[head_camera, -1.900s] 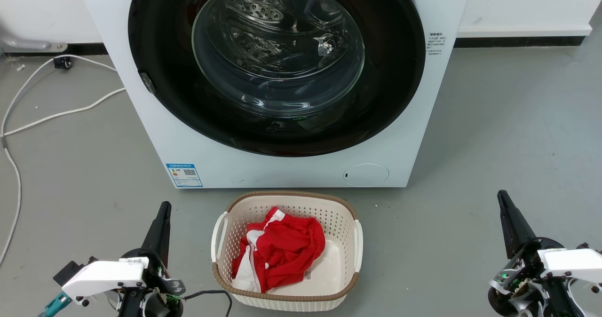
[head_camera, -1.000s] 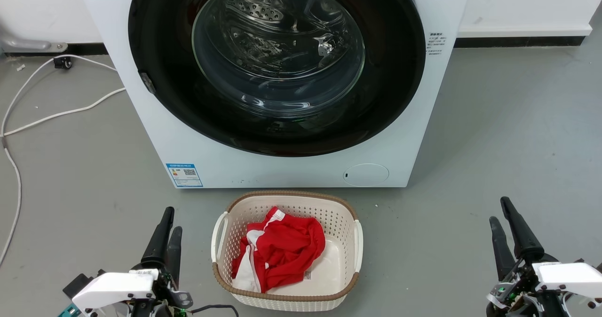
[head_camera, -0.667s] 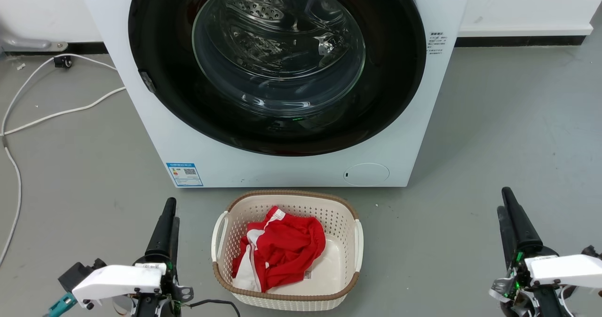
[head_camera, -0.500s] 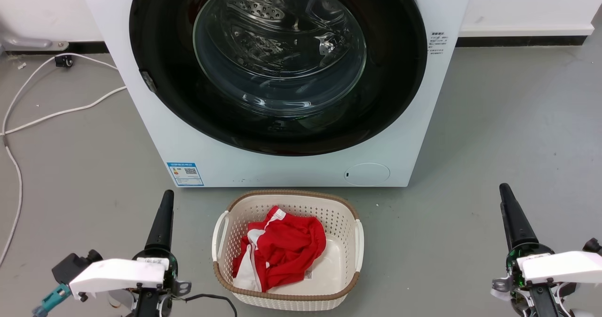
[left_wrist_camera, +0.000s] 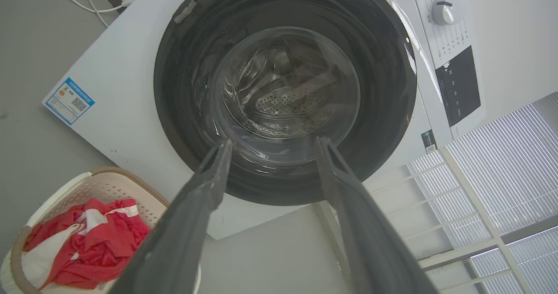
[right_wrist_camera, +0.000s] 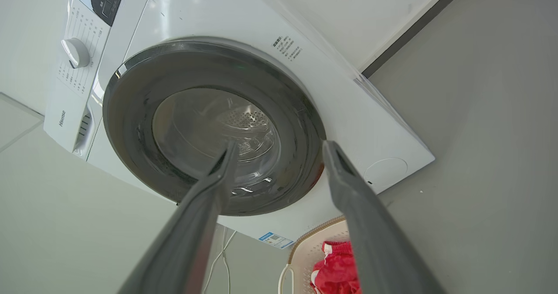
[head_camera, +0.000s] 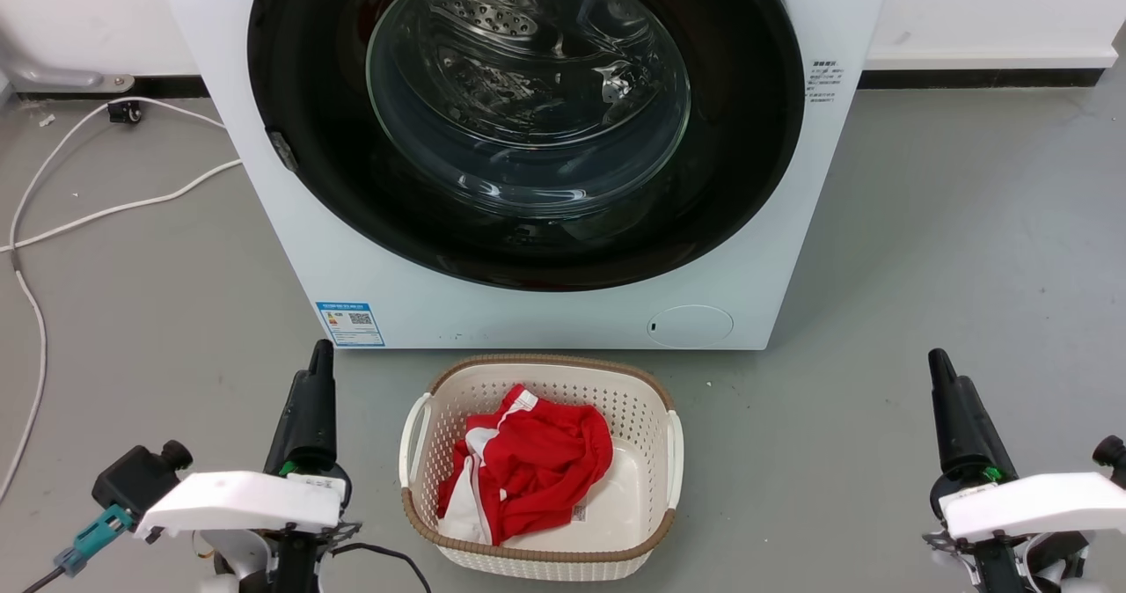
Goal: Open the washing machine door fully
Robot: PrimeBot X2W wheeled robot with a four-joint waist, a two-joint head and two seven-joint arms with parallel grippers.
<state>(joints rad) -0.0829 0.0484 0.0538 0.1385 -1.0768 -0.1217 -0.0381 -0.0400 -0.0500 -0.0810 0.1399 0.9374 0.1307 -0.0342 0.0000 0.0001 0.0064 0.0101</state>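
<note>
Plainly, the washing machine door (head_camera: 526,118) lies closed against the front of the white washing machine (head_camera: 290,250), taking up nearly its whole width. It is a large round disc of glossy black, and its middle is a clear glass bowl through which the perforated metal drum (head_camera: 493,17) shows, with bright glints across the glass. A small grey tab (head_camera: 281,150) sits on the door's left edge in the head view. In the right wrist view the black rim stands a little proud of the white front.

Below the door, on the machine's front, are a blue label (head_camera: 350,323) at the lower left and a round flap (head_camera: 690,325) at the lower right. The left wrist view shows a white dial (left_wrist_camera: 444,7) and a dark control panel (left_wrist_camera: 457,87) above the door.

On the grey floor (head_camera: 950,223) just in front of the machine stands a cream basket (head_camera: 670,452) with a brown rim, holding a red and white garment (head_camera: 537,461). A white cable (head_camera: 114,210) trails over the floor to the machine's left.

The left gripper (head_camera: 318,364) hangs low beside the basket, well short of the door, its fingers parted and holding nothing, as its wrist view shows. The right gripper (head_camera: 946,369) hangs on the basket's other side, farther off, likewise spread and empty.
</note>
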